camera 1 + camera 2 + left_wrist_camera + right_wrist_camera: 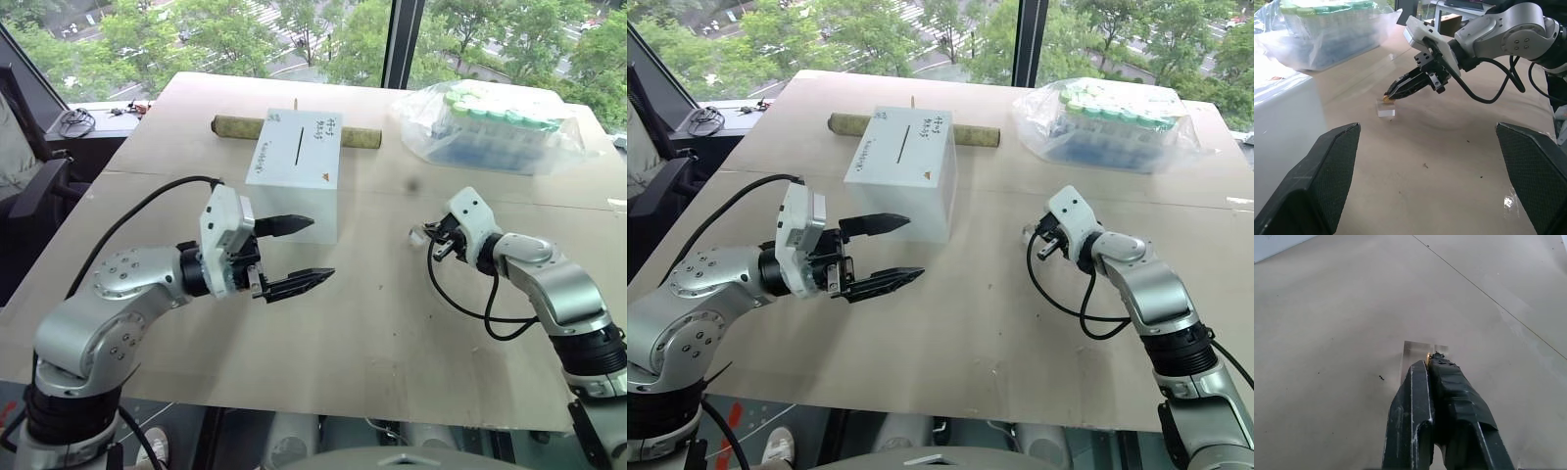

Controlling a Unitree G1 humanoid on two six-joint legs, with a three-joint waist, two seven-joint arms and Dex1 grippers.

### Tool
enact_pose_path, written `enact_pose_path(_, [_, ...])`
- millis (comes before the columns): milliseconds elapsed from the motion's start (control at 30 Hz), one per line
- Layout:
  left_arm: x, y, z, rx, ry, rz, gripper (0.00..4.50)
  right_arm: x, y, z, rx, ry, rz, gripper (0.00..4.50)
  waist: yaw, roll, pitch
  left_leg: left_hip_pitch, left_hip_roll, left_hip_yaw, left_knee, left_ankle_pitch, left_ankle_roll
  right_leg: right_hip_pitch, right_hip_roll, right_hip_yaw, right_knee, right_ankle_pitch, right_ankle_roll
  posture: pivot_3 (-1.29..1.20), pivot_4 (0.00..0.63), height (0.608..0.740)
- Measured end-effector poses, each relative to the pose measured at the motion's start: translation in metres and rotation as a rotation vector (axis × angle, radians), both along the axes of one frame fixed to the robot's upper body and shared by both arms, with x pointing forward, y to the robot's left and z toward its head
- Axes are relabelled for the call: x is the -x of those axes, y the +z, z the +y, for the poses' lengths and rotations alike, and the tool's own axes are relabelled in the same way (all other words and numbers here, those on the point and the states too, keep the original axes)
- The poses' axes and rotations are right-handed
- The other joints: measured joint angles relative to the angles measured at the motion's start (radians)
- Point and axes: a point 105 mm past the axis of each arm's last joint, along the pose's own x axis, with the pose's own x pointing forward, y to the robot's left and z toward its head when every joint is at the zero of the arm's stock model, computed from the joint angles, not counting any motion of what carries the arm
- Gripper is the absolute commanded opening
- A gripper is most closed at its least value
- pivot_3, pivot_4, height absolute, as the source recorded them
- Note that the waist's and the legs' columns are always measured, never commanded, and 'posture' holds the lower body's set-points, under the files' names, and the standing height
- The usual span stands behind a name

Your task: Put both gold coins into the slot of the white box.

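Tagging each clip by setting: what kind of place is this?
Likely an upper-floor office or lab. The window behind the table looks down on trees and a road, and a bag of capped tubes lies on the table.

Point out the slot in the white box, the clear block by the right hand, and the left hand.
slot [297, 148]: left eye view, middle of the black slit.
clear block [1386, 108]: left wrist view, its front face.
left hand [299, 253]: left eye view, midway between its open fingertips.
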Motion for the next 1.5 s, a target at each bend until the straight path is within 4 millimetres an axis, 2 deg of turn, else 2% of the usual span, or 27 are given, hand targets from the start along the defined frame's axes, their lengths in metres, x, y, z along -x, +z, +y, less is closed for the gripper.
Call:
enact_pose_path(167, [0.000, 0.001, 0.000, 0.006, 0.002, -0.009, 4.50, 0.001, 0.001, -0.001, -0.015, 0.004, 0.008, 0.04, 0.000, 0.000, 0.000, 0.000, 0.000, 0.000, 0.000, 0.000, 0.000, 0.000, 0.000, 0.000, 0.000, -0.001, -0.002, 0.00, 0.150, 0.740])
enact_pose_path(233, [-0.002, 0.003, -0.001, 0.031, 0.013, -0.026, 4.50, 0.001, 0.008, -0.004, -0.055, -0.003, 0.009, 0.04, 0.001, 0.000, 0.000, 0.000, 0.000, 0.000, 0.000, 0.000, 0.000, 0.000, 0.000, 0.000, 0.000, -0.001, -0.002, 0.00, 0.150, 0.740])
enact_pose_path(367, [-0.010, 0.007, -0.002, 0.077, 0.045, -0.009, 4.50, 0.004, 0.029, -0.012, -0.173, -0.020, -0.004, 0.04, 0.003, 0.000, 0.000, 0.000, 0.000, -0.001, 0.000, 0.000, 0.000, 0.000, 0.000, -0.001, 0.000, 0.000, 0.000, 0.00, 0.150, 0.740])
enact_pose_path(467, [-0.012, 0.012, -0.007, 0.129, 0.001, 0.066, 4.50, 0.014, 0.051, -0.014, -0.317, 0.007, -0.015, 0.04, 0.001, 0.000, 0.000, 0.000, 0.000, -0.001, 0.000, 0.000, 0.000, 0.000, 0.000, 0.000, 0.000, 0.000, 0.001, 0.00, 0.150, 0.740])
enact_pose_path(633, [-0.013, 0.024, -0.025, 0.215, -0.117, 0.161, 4.50, 0.047, 0.093, -0.001, -0.528, 0.184, -0.012, 0.04, 0.001, 0.000, 0.000, 0.000, 0.000, -0.001, 0.000, 0.000, 0.000, 0.000, 0.000, 0.000, 0.000, 0.001, 0.001, 0.00, 0.150, 0.740])
enact_pose_path(667, [-0.013, 0.026, -0.027, 0.226, -0.132, 0.171, 4.10, 0.052, 0.098, 0.001, -0.545, 0.214, -0.011, 0.00, 0.000, 0.000, 0.000, 0.000, 0.000, -0.001, 0.000, 0.000, 0.000, 0.000, 0.000, 0.000, 0.000, 0.001, 0.001, 0.00, 0.150, 0.740])
enact_pose_path(700, [-0.014, 0.028, -0.030, 0.243, -0.151, 0.189, 3.95, 0.059, 0.103, 0.005, -0.570, 0.255, -0.003, 0.00, 0.000, 0.000, 0.000, 0.000, 0.000, -0.001, 0.000, 0.000, 0.000, 0.000, 0.000, 0.000, 0.000, 0.001, 0.001, 0.00, 0.150, 0.740])
enact_pose_path(733, [-0.015, 0.031, -0.033, 0.262, -0.169, 0.202, 3.61, 0.067, 0.108, 0.010, -0.591, 0.300, 0.008, 0.00, 0.000, 0.000, 0.000, 0.000, 0.000, -0.001, 0.000, 0.000, 0.000, 0.000, 0.000, 0.000, 0.000, 0.001, 0.001, 0.00, 0.150, 0.740])
enact_pose_path(800, [-0.018, 0.036, -0.037, 0.277, -0.194, 0.212, 2.72, 0.080, 0.117, 0.019, -0.612, 0.383, 0.023, 0.00, -0.001, 0.000, 0.000, 0.000, 0.000, -0.001, 0.000, 0.000, 0.000, 0.000, 0.000, 0.000, 0.000, 0.001, 0.001, 0.00, 0.150, 0.740])
enact_pose_path(933, [-0.022, 0.040, -0.048, 0.289, -0.256, 0.239, 2.72, 0.100, 0.133, 0.030, -0.638, 0.480, 0.030, 0.00, 0.000, 0.000, 0.000, 0.000, 0.000, -0.001, 0.000, 0.000, 0.000, 0.000, 0.000, 0.000, 0.000, 0.001, 0.001, 0.00, 0.150, 0.740])
enact_pose_path(1033, [-0.021, 0.044, -0.055, 0.290, -0.312, 0.243, 2.72, 0.107, 0.139, 0.034, -0.650, 0.496, 0.034, 0.00, 0.000, 0.000, 0.000, -0.001, -0.001, -0.001, 0.000, 0.000, 0.000, 0.000, 0.000, 0.000, 0.000, 0.001, 0.001, 0.00, 0.150, 0.740])
enact_pose_path(1067, [-0.020, 0.045, -0.056, 0.290, -0.325, 0.245, 2.16, 0.109, 0.141, 0.035, -0.651, 0.499, 0.034, 0.00, 0.000, 0.000, 0.000, 0.000, -0.001, -0.001, 0.000, 0.000, 0.000, 0.000, 0.000, 0.000, 0.000, 0.001, 0.001, 0.00, 0.150, 0.740])
enact_pose_path(1100, [-0.021, 0.046, -0.057, 0.290, -0.338, 0.249, 1.89, 0.111, 0.143, 0.036, -0.653, 0.503, 0.036, 0.00, 0.000, 0.000, 0.000, 0.000, 0.000, -0.001, 0.000, 0.000, 0.000, 0.000, 0.000, 0.000, 0.000, 0.001, 0.001, 0.00, 0.150, 0.740])
enact_pose_path(1500, [-0.018, 0.053, -0.066, 0.284, -0.447, 0.273, 1.89, 0.124, 0.147, 0.046, -0.645, 0.533, 0.058, 0.00, 0.000, 0.000, 0.000, -0.001, 0.000, -0.001, 0.000, 0.000, 0.000, 0.000, 0.000, 0.000, 0.000, 0.000, 0.001, 0.00, 0.150, 0.740])
